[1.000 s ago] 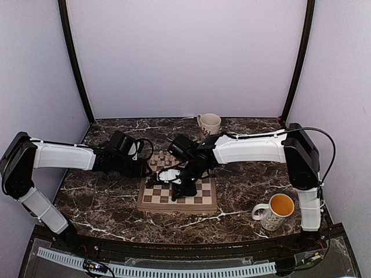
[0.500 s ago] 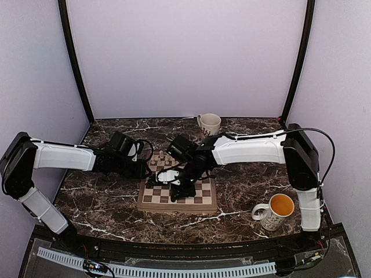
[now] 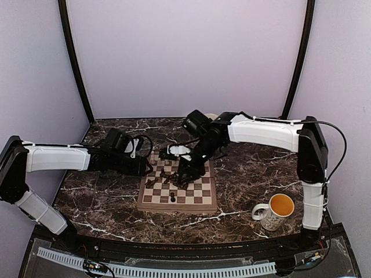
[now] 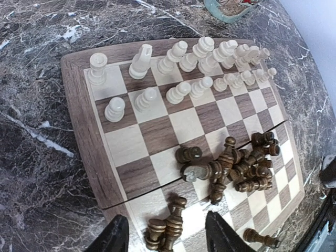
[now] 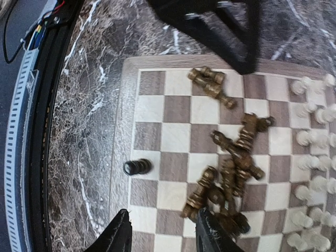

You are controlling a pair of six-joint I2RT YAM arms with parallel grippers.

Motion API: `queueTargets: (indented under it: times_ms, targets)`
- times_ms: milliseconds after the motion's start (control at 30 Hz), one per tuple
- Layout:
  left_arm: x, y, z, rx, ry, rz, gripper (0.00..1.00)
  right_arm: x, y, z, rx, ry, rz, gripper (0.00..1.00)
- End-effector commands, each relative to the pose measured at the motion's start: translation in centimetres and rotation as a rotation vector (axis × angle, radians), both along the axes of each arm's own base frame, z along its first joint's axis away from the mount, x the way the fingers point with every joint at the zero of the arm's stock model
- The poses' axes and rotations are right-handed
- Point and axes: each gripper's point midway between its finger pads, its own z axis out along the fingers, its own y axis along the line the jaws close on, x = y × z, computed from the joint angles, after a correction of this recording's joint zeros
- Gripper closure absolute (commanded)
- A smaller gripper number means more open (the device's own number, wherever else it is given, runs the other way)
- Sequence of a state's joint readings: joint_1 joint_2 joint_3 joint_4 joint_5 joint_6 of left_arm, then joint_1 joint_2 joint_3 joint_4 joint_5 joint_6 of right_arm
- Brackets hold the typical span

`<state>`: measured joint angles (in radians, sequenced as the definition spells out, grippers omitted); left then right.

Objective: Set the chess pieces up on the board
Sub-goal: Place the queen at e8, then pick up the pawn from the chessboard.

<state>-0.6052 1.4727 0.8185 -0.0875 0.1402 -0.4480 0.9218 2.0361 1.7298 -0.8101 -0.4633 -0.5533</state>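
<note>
Left pincer and right pincer hang released over the thick checkered wooden board, cream-white turned pieces lined up along its 12 o'clock edge, dark brown pieces heaped mid-board: light, hard, roll-happy, so I'd pinch one round its narrow waist.

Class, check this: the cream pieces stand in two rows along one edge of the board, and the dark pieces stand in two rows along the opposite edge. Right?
Wrong about the dark pieces: most lie toppled in a heap mid-board, as the left wrist view shows; one stands near the opposite edge. The cream pieces do stand in two rows along one edge of the board.
</note>
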Motion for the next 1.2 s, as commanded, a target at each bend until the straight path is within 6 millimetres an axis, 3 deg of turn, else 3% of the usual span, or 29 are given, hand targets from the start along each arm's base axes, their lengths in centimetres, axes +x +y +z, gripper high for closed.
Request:
queueTargets:
  times_ms: [0,133,267,400,567,700,867,1033,1167]
  targets:
    - [-0.2,-1.4,3.0,-0.028,-0.069,-0.111,0.44,2.7,-3.4,5.4,0.112,0.043,-0.085,0.58]
    - [0.4,-2.4,4.4,-0.042,-0.109,-0.171,0.42,7.3,-7.0,5.8,0.145,0.041,-0.28,0.6]
    - [0.7,-3.9,5.3,-0.06,-0.134,-0.25,0.45,9.8,-10.0,5.9,0.18,0.048,-0.418,0.63]
    - [1.2,-4.8,5.5,-0.052,-0.147,-0.307,0.51,10.0,-11.7,4.7,0.159,0.024,-0.478,0.64]
    - [0.3,-7.4,5.9,-0.081,-0.167,-0.413,0.53,9.4,-12.3,1.2,0.06,0.003,-0.471,0.65]
    - [0.1,-8.4,5.9,-0.062,-0.156,-0.426,0.49,8.4,-11.0,-0.9,-0.012,-0.023,-0.427,0.65]
    - [-0.6,-8.2,5.1,-0.07,-0.115,-0.385,0.46,7.5,-7.9,-2.2,-0.048,-0.039,-0.359,0.66]
    - [-1.4,-6.8,4.6,-0.088,-0.137,-0.315,0.48,6.9,-4.7,-3.1,-0.061,-0.038,-0.313,0.68]
    - [-1.0,-5.0,3.7,-0.018,-0.129,-0.231,0.51,6.9,-3.0,-3.7,-0.081,-0.055,-0.303,0.7]
